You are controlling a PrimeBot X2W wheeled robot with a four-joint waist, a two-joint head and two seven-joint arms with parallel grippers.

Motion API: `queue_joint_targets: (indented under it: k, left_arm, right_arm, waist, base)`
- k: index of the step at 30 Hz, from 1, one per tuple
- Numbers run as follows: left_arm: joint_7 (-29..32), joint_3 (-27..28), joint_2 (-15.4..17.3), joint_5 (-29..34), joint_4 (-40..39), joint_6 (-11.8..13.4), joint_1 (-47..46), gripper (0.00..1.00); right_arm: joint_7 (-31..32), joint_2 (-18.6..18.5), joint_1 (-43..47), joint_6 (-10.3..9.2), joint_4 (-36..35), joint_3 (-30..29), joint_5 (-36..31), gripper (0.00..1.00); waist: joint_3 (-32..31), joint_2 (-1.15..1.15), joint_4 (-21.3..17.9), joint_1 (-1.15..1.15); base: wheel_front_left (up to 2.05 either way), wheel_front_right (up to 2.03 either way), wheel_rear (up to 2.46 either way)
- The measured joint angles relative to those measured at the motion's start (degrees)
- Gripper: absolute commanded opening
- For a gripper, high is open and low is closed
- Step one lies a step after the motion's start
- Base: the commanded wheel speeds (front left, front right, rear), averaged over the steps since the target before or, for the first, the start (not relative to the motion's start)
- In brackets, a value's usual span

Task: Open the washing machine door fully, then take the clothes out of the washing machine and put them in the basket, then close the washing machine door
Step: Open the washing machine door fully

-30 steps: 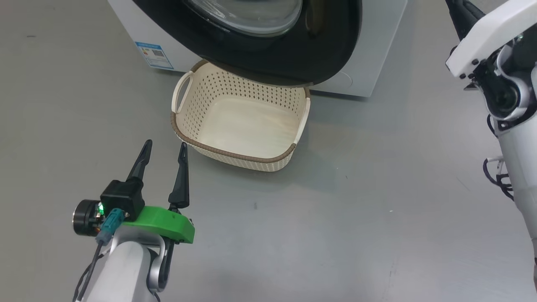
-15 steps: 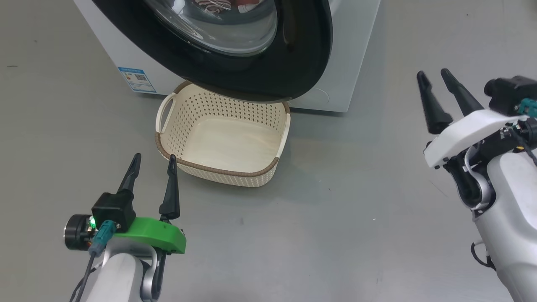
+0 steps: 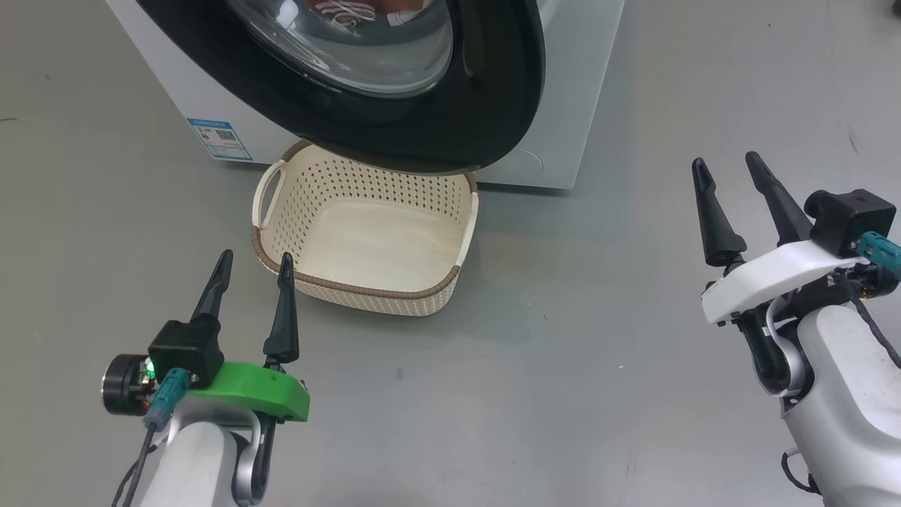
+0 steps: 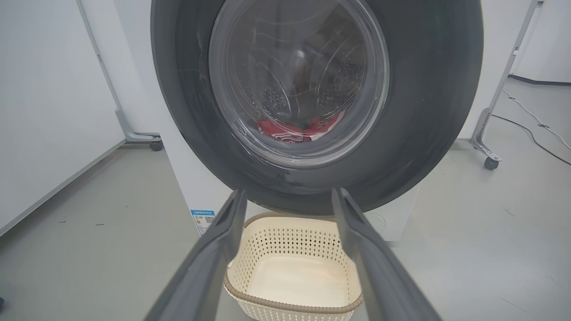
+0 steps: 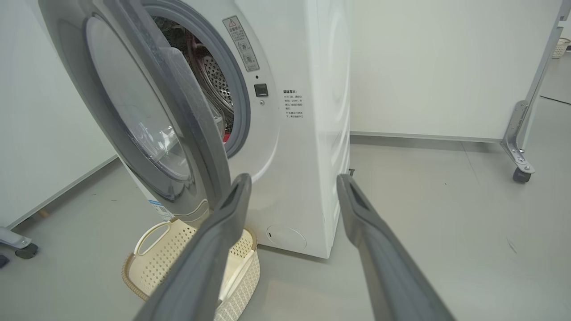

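The fingers (image 3: 284,310) of the left gripper (image 3: 255,259) and right gripper (image 3: 725,163) are spread wide with nothing held, the door (image 3: 493,84) is opened only partly, the clothes (image 4: 294,129) are left inside the washing machine (image 3: 563,105) and the basket (image 3: 352,290) is empty.

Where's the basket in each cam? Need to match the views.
Head view: basket on the floor, left of centre, far end under the washing machine door.
Left wrist view: basket at bottom centre, directly below the door.
Right wrist view: basket at lower left, under the door's edge.
Shared landmark: the open door overhanging the basket.
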Motion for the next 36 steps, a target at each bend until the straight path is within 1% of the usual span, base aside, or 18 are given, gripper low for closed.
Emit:
queue_joint_targets:
  k: [8, 10, 15, 16, 36]
  left_arm:
    - [0.0, 0.3, 0.0, 0.2, 0.0, -0.4, 0.1, 1.0]
    - [0.0, 0.5, 0.0, 0.3, 0.0, -0.4, 0.3, 1.0]
    - [0.0, 0.9, 0.0, 0.3, 0.0, -0.4, 0.5, 1.0]
    - [0.0, 0.9, 0.0, 0.3, 0.0, -0.4, 0.5, 1.0]
    - [0.0, 1.2, 0.0, 0.3, 0.0, -0.7, 0.6, 1.0]
  right_arm:
    - [-1.5, 0.3, 1.2, -0.59, -0.7, -0.1, 0.0, 1.0]
    - [-1.7, 0.6, 1.2, -1.01, -0.9, -0.2, 0.0, 1.0]
    - [-2.0, 0.7, 1.4, -1.16, -1.3, -0.4, 0.0, 1.0]
    - [-2.0, 0.7, 1.5, -1.51, -1.3, -0.4, 0.0, 1.0]
    - [-2.4, 0.5, 2.3, -1.57, -2.1, -0.4, 0.0, 1.0]
  waist:
    - [0.5, 0.0, -0.2, 0.0]
    - [0.6, 0.0, -0.3, 0.0]
    - [0.7, 0.0, -0.4, 0.0]
    - [0.8, 0.0, -0.4, 0.0]
    - [1.2, 0.0, -0.6, 0.0]
  base:
    - [0.0, 0.0, 0.0]
    - [0.0, 0.0, 0.0]
    - [0.0, 0.0, 0.0]
    - [0.0, 0.0, 0.0]
    - [0.0, 0.0, 0.0]
